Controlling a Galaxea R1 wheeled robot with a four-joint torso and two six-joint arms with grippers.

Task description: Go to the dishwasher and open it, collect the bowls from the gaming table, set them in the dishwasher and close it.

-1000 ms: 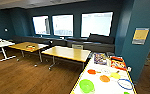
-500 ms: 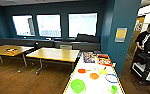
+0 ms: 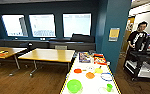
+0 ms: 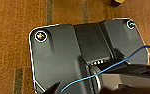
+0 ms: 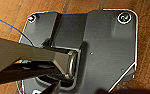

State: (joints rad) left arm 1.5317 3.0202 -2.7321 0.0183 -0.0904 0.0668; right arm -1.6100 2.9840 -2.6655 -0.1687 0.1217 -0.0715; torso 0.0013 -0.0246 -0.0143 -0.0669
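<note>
Head view: the gaming table point(image 3: 70, 75), white surface with a yellow edge, lies low in the picture with its long axis running away from the camera toward the blue pillar point(image 3: 113, 37).

Dishes on the surface, all mouth-up:
- lime green bowl point(image 3: 74, 85), nearest the camera, toward the table's left edge; nothing visible inside.
- orange bowl point(image 3: 90, 75), mid-table, beyond the green one.
- small red-orange bowl point(image 3: 77, 70), left of the orange one and apart from it.
- yellow bowl point(image 3: 98, 70), just beyond and right of the orange one.
- blue-rimmed bowl point(image 3: 106, 76), near the right edge; interior looks white.
- small green cup point(image 3: 109, 87), upright, near the right edge, level with the lime bowl.

At the far end lie flat printed boxes: a bluish one point(image 3: 84, 57) and a red one point(image 3: 99, 59), side by side.

Left of the gaming table stand two wooden-topped tables point(image 3: 49, 55). Right of the pillar a person point(image 3: 138, 37) stands behind a dark cart point(image 3: 141, 65).

Wrist views: each shows the robot's own dark plate over brown wood floor point(image 4: 11, 50); a blue cable point(image 4: 131, 56) crosses the left one. Pincer state, left and right: cannot tell from these pictures, so positions relative to the pincers cannot be given.
</note>
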